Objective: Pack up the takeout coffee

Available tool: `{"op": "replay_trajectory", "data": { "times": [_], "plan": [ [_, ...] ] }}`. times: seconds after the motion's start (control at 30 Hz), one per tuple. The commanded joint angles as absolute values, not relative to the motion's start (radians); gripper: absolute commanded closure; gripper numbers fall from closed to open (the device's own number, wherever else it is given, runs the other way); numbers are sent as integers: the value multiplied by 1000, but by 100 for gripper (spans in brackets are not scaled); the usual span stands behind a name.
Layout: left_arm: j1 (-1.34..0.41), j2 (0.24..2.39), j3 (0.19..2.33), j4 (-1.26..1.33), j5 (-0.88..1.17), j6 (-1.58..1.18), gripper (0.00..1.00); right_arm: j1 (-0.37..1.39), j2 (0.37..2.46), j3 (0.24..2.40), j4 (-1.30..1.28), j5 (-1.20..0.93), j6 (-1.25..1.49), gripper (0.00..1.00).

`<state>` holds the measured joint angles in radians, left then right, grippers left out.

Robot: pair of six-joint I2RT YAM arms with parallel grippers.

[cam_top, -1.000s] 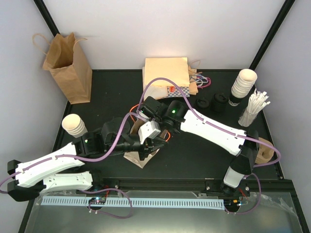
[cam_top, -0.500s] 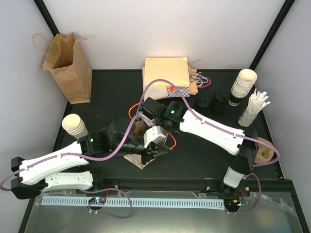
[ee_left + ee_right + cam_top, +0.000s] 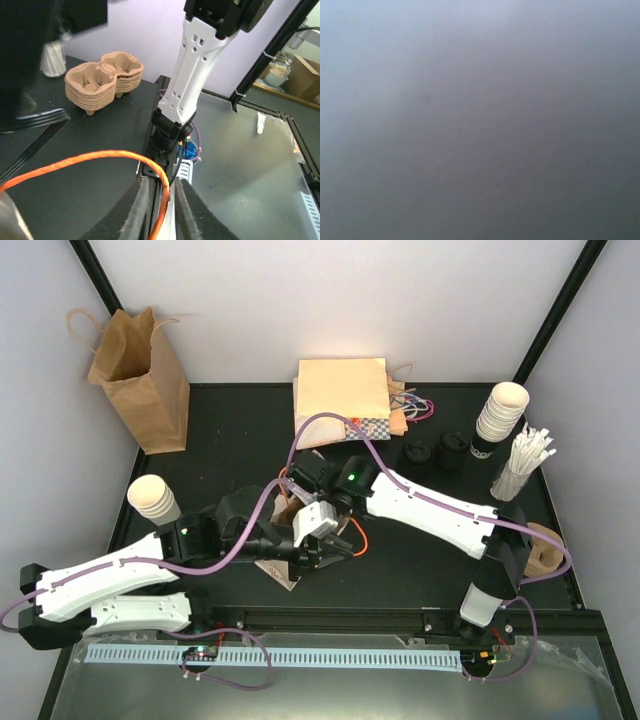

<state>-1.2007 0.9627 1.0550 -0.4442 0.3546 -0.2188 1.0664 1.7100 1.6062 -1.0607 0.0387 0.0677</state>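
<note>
Seemingly, the lidded cup [image 3: 452, 451] is seen standing at two o'clock on the tabletop [image 3: 230, 430], just beside a loose lid [image 3: 415, 452] and touched by neither arm. Both arms are gathered at the centre over a small brown bag [image 3: 284, 570]. The left hand [image 3: 164, 189] is shown with its fingers a slit apart and an orange cable [image 3: 100, 155] crossing the gap; whether anything is pinched cannot be told. The right hand [image 3: 294, 498] is part shut; whether it holds anything cannot be told. Bag preparation is judged to be in hand. Next, the bag must be held open and the cup fetched upright.

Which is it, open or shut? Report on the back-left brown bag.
Open: the brown bag stands upright with its mouth spread, inside visible.
</note>
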Motion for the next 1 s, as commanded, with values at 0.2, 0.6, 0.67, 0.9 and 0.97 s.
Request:
{"op": "replay_trajectory", "data": {
  "times": [0.2, 0.6, 0.67, 0.9, 0.97],
  "plan": [
    [-1211, 902, 1136, -527, 143, -275, 74, 1074, 1671, 1497, -999, 29, 78, 69],
    [-1205, 867, 1417, -893, -210, -403, 64, 1075, 1652, 1476, -973, 38, 75, 69],
    [-1196, 851, 1454, -955, -275, -444, 62, 1077, 1650, 1472, -970, 41, 74, 69],
    [-1100, 827, 1503, -1101, -287, -515, 58, 1079, 1648, 1471, -966, 48, 71, 69],
    [-1059, 837, 1505, -1131, -269, -520, 58, 1081, 1648, 1474, -967, 48, 69, 69]
  ]
}}
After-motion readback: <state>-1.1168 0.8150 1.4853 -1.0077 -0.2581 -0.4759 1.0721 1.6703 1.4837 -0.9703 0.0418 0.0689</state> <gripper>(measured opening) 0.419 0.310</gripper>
